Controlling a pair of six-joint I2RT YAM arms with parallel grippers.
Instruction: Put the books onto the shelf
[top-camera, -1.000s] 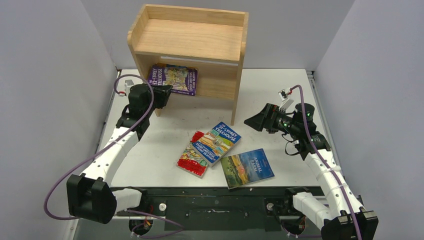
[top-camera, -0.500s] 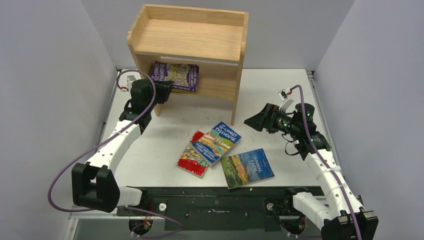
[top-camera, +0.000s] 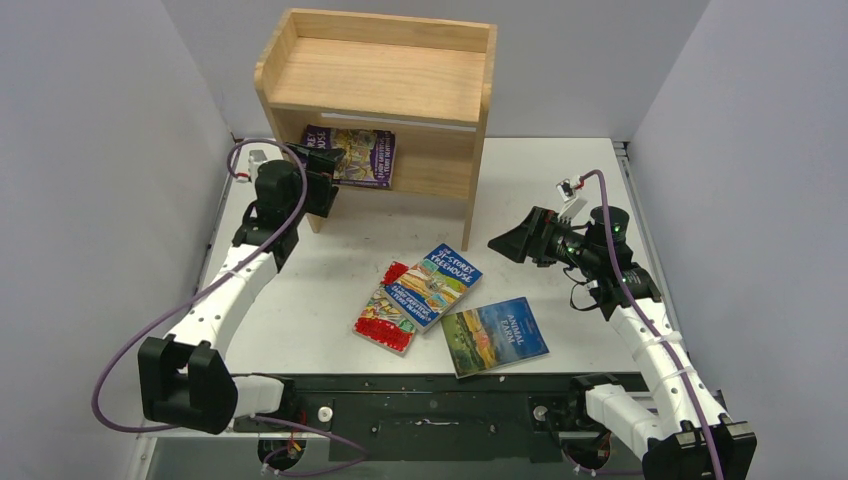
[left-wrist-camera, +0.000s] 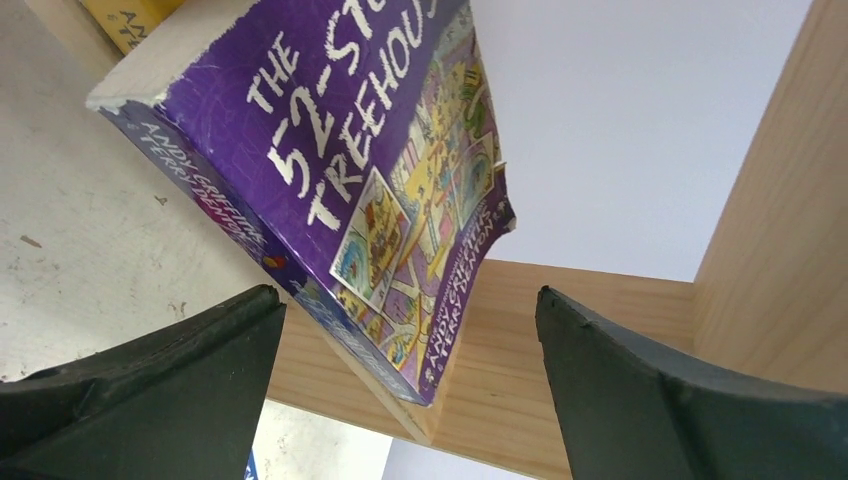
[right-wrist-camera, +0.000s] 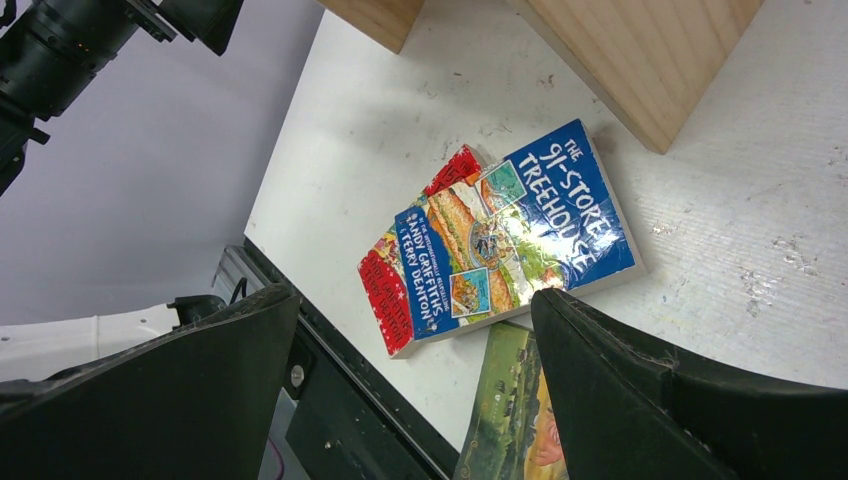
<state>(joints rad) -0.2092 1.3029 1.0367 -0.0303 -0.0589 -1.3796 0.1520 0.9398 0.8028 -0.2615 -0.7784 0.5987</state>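
The wooden shelf (top-camera: 375, 75) stands at the back of the table. A purple book (top-camera: 358, 155) (left-wrist-camera: 370, 170) sits tilted in its lower compartment, with a yellow book (left-wrist-camera: 135, 20) behind it. My left gripper (top-camera: 327, 172) (left-wrist-camera: 405, 300) is open at the compartment's left side; the purple book's lower corner lies between the spread fingers without touching them. A blue book (top-camera: 445, 282) (right-wrist-camera: 530, 215) lies partly on a red-bordered book (top-camera: 383, 318) (right-wrist-camera: 400, 290) mid-table. The Animal Farm book (top-camera: 495, 336) (right-wrist-camera: 510, 410) lies beside them. My right gripper (top-camera: 512, 243) (right-wrist-camera: 415, 295) hovers open and empty above these.
The shelf's right side panel (right-wrist-camera: 640, 60) reaches down to the table just beyond the blue book. A black rail (top-camera: 420, 405) with the arm bases runs along the near edge. Grey walls close in on both sides.
My left gripper has opened, letting go of the purple book in the lower compartment. The right arm has not moved.
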